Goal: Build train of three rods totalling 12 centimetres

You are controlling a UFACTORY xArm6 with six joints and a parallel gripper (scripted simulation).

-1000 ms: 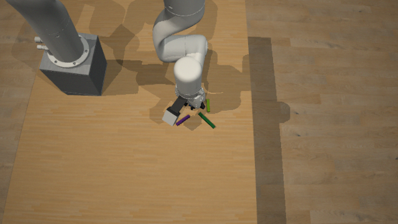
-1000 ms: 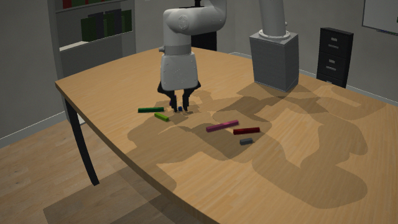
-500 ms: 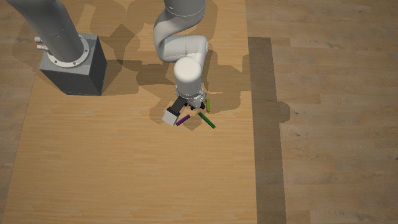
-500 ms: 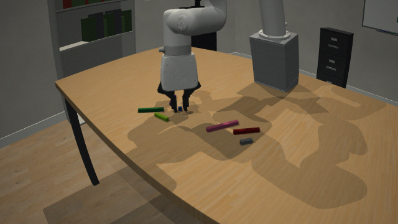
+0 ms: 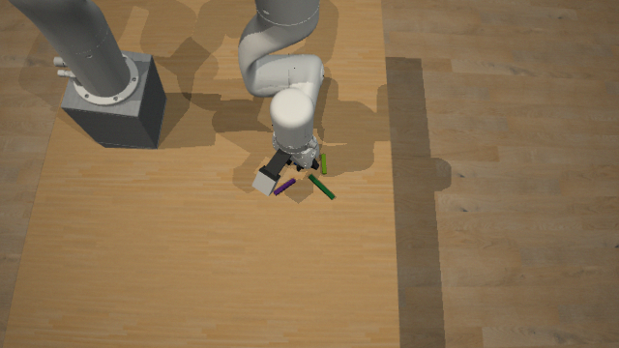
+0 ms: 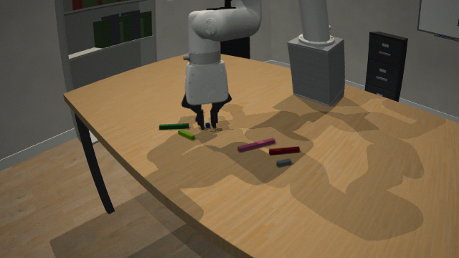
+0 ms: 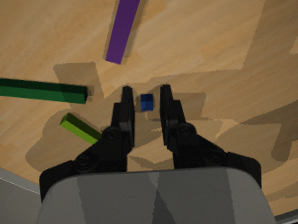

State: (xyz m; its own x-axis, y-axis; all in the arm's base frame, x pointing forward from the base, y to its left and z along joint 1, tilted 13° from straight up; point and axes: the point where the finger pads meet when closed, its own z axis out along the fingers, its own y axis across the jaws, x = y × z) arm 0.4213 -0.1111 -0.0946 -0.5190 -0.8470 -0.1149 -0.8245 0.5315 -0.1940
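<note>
Blue rod (image 5: 295,163) (image 6: 207,125) (image 7: 146,102) is lying near the wrist frame's centre, between the partly open, empty fingers (image 5: 294,165) (image 6: 209,127), which are flanking it left and right, with visible gaps.

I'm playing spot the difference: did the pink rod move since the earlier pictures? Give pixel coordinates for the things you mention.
No, the pink rod (image 6: 256,145) hasn't moved; it's still just beside the red rod (image 6: 284,150).
</note>
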